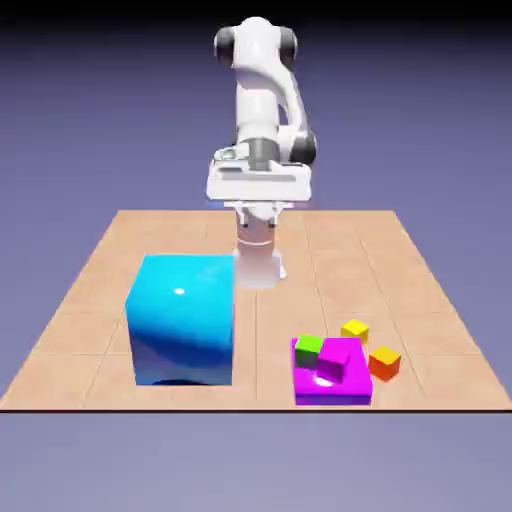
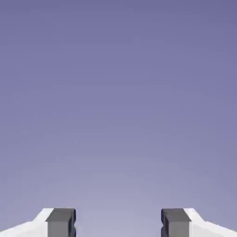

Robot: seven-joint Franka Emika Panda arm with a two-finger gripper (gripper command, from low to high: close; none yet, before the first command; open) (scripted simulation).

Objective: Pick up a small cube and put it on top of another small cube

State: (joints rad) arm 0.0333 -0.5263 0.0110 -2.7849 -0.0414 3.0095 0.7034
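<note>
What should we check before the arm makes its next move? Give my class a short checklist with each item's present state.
1. Fingers apart: ok, a wide gap shows.
2. Nothing held between them: ok, only backdrop shows there.
3. Fingers lined up over a small cube: not ok, they are well back from the cubes.
4. Green cube and magenta cube on the magenta slab: ok.
5. A small cube stacked on another: not ok, none is.
6. Which small cube to lift: cannot tell, the task names no colour.
</note>
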